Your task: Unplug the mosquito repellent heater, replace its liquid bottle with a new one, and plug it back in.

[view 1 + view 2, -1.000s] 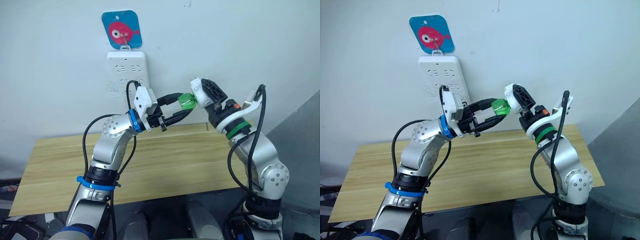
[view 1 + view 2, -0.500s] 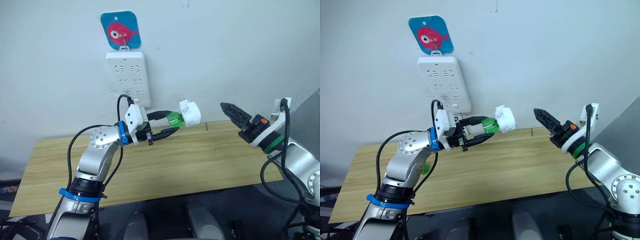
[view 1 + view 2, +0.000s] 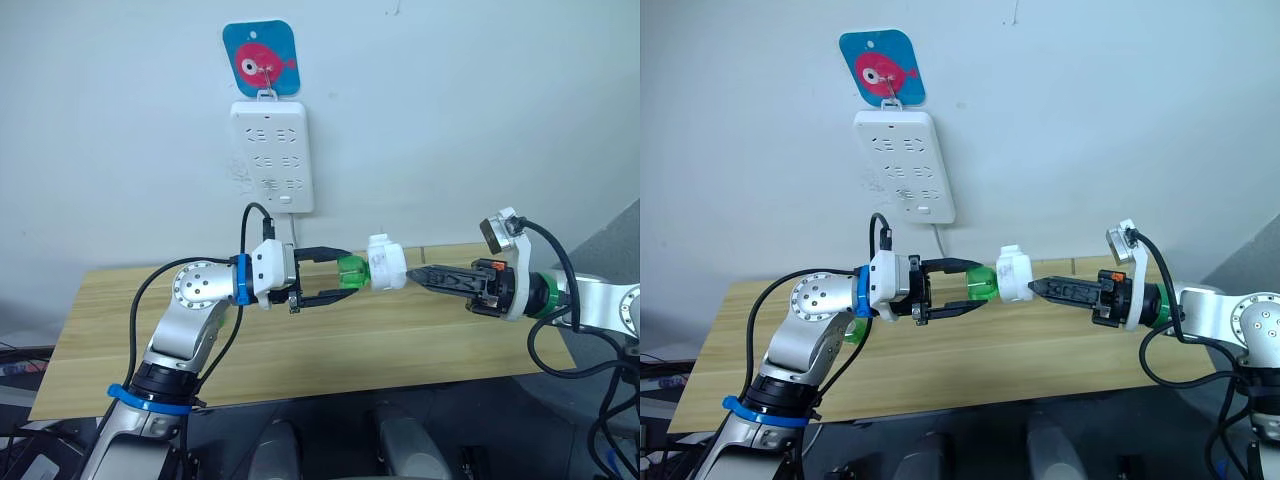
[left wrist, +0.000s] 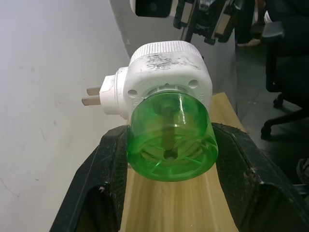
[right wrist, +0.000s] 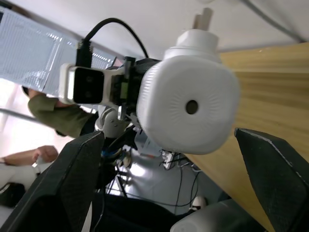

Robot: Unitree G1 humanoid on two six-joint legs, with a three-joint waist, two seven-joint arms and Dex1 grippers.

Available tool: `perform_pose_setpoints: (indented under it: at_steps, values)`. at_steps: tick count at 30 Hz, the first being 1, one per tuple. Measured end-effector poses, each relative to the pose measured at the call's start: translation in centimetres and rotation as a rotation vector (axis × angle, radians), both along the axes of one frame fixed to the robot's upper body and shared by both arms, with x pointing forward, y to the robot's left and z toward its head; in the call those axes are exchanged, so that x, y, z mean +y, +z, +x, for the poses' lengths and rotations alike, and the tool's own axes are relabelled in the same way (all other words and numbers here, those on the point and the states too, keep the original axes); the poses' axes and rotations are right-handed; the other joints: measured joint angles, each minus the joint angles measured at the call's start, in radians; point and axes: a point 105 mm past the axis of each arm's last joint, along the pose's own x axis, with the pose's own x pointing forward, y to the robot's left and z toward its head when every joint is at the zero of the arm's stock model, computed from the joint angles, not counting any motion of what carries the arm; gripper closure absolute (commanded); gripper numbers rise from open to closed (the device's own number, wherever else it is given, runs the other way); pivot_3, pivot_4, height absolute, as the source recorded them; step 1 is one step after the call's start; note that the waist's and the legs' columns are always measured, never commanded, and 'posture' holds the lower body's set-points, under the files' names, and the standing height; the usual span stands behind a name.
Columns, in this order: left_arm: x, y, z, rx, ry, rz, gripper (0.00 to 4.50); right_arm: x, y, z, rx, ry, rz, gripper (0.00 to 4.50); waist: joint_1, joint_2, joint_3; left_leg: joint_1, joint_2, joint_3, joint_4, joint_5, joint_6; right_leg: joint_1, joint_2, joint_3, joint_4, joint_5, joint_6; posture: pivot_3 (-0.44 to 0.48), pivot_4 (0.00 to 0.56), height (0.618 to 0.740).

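Item: heater [image 3: 385, 264], white, held in mid-air above the table [image 3: 420, 340], at 5 o'clock from the wall strip [image 3: 272, 155]. I see its prongs [image 4: 92, 95] bare. Green bottle [image 3: 351, 271] screwed into it. My left gripper [image 3: 340, 274] pinches the bottle. My right gripper [image 5: 169, 164], fingers spread, sits at the heater's 3 o'clock, tips near its domed face.

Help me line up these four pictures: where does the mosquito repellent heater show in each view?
Left eye view: mosquito repellent heater mid-frame, between the left gripper and the right gripper.
Right eye view: centre, below the wall power strip.
Left wrist view: upper middle, above the green bottle.
Right wrist view: centre, domed face towards the camera.
Shared landmark: the wooden table.
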Motion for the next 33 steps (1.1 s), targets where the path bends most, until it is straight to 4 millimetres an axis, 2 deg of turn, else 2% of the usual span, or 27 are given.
perform_pose_setpoints:
  at_steps: [4, 19, 22, 25, 33]
  values:
    - [-0.3, 0.0, -0.5, -0.011, -0.029, 0.011, 2.24, 0.3, -0.7, 0.3, 0.029, 0.014, 0.006, 0.00, 0.004, 0.000, 0.000, 0.000, 0.000, 0.000, 0.000, 0.000, 0.000, 0.000, 0.000, 0.000, 0.000, 0.000, 0.000, -0.151, 0.197, 0.725]
    - [-0.6, 0.2, -1.4, -0.051, -0.084, 0.010, 2.24, 2.7, -0.2, 0.5, 0.041, 0.131, 0.053, 0.00, 0.005, 0.000, 0.000, 0.000, 0.000, 0.000, 0.000, 0.000, 0.000, 0.000, 0.000, 0.000, 0.000, 0.000, 0.000, -0.140, 0.189, 0.725]
    - [-0.6, 0.3, -1.5, -0.069, -0.092, 0.008, 2.24, 2.9, -0.3, 0.5, 0.048, 0.132, 0.056, 0.52, 0.006, 0.000, 0.000, 0.000, 0.000, 0.000, 0.000, 0.000, 0.000, 0.000, 0.000, 0.000, 0.000, 0.000, 0.000, -0.138, 0.189, 0.725]
    - [-0.6, 0.4, -1.6, -0.073, -0.095, 0.002, 2.24, 2.9, -0.4, 0.6, 0.058, 0.124, 0.053, 1.42, 0.006, 0.000, 0.000, 0.000, 0.000, 0.000, 0.000, 0.000, 0.000, 0.000, 0.000, 0.000, 0.000, 0.000, 0.000, -0.136, 0.190, 0.725]
    - [-0.6, 0.3, -1.4, -0.025, -0.089, -0.005, 2.24, 2.9, -0.5, 0.6, 0.062, 0.119, 0.049, 1.50, 0.006, 0.000, 0.000, 0.000, 0.000, 0.000, 0.000, 0.000, 0.000, 0.000, 0.000, 0.000, 0.000, 0.000, 0.000, -0.130, 0.197, 0.725]
